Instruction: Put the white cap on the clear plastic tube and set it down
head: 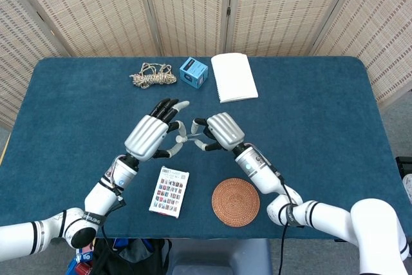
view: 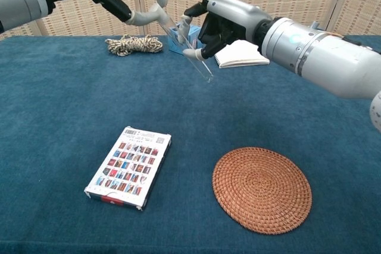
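Note:
My right hand (view: 225,23) holds the clear plastic tube (view: 196,57) slanted in the air above the middle of the blue table (view: 53,105); its lower end points down to the right. My left hand (head: 150,136) faces it from the left, and its thumb and a finger (view: 144,16) pinch the tube's upper end, where the small white cap (head: 181,138) sits. In the head view my right hand (head: 221,131) is almost knuckle to knuckle with the left. The cap itself is mostly hidden by fingertips.
On the table below lie a printed card box (view: 129,166) and a round woven coaster (view: 262,188). At the back are a rope coil (view: 134,44), a small blue box (head: 193,72) and a white notepad (head: 234,76).

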You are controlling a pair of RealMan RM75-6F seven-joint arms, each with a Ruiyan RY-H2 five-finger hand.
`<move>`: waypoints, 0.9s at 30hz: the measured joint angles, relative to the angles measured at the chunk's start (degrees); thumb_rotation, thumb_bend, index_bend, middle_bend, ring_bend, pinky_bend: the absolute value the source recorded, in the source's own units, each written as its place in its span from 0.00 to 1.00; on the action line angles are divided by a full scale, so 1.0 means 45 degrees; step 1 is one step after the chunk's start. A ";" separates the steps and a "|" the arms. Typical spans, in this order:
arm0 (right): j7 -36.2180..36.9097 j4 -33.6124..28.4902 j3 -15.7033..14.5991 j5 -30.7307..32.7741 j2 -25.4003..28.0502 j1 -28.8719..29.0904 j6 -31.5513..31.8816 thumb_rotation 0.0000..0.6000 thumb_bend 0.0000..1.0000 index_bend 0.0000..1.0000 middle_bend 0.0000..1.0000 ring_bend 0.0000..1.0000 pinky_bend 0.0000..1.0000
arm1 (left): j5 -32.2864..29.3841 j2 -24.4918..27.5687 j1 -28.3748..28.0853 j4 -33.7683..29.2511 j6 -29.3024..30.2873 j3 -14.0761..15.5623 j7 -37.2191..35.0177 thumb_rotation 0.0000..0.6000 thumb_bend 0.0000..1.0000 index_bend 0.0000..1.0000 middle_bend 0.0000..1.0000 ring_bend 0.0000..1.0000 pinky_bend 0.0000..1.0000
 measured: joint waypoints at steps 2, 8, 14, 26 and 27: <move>-0.0007 -0.0017 0.0011 0.0024 -0.0019 0.0015 -0.0004 1.00 0.77 0.88 1.00 1.00 1.00 | -0.0019 -0.0046 -0.0022 0.0007 0.0011 0.0000 0.0062 1.00 0.38 0.55 0.05 0.00 0.00; 0.0040 0.0004 0.0049 0.0095 -0.0102 0.0030 0.0022 1.00 0.78 0.90 1.00 1.00 1.00 | -0.0058 -0.0180 -0.0074 0.0044 0.0027 0.0012 0.0161 1.00 0.38 0.55 0.05 0.00 0.00; 0.0162 0.0100 0.0041 0.0088 -0.0200 0.0044 0.0057 1.00 0.78 0.90 1.00 1.00 1.00 | -0.0107 -0.0256 -0.0108 0.0089 -0.0014 0.0023 0.0150 1.00 0.38 0.55 0.05 0.00 0.00; -0.0014 0.0016 0.0037 0.0322 -0.0100 0.0060 -0.0202 1.00 0.79 0.90 1.00 1.00 1.00 | -0.0361 -0.0195 -0.0130 0.0090 -0.0297 0.0141 0.0210 1.00 0.36 0.21 0.04 0.00 0.00; -0.0092 -0.0018 0.0032 0.0377 -0.0051 0.0060 -0.0276 1.00 0.79 0.90 1.00 1.00 1.00 | -0.0431 -0.0136 -0.0134 0.0030 -0.0364 0.0144 0.0214 1.00 0.35 0.14 0.04 0.00 0.00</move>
